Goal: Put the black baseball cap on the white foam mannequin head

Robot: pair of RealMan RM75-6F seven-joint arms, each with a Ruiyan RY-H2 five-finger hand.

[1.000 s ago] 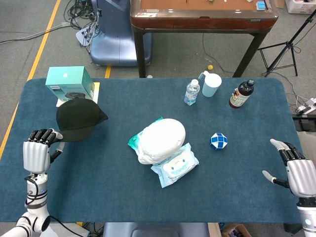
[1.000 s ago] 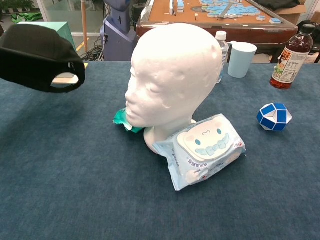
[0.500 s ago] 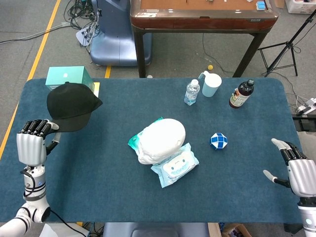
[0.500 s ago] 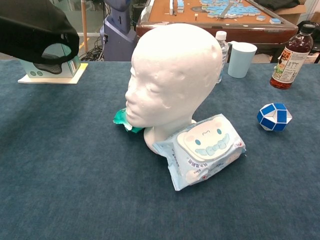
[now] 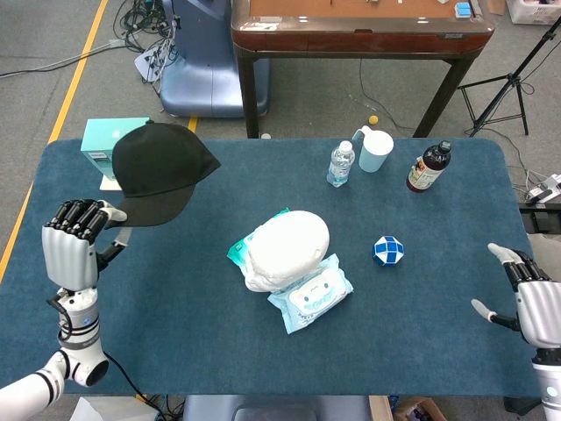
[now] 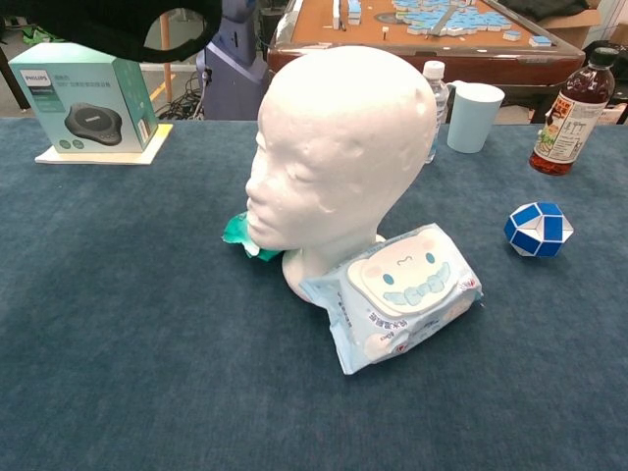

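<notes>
Head view: the left hand [image 5: 72, 250] pinches the black cap [image 5: 162, 171] by its rim, aloft, brim pointing toward the near table edge, well apart from the foam head [image 5: 285, 248]. The foam head faces left on the blue surface [image 5: 175, 324]. The right hand [image 5: 535, 303], fingers spread and holding nothing, hangs at the right edge.

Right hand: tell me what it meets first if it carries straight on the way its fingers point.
The right hand points up and slightly left along the table's right edge. The brown bottle looks to be the first thing near that line, though depth is unclear.
</notes>
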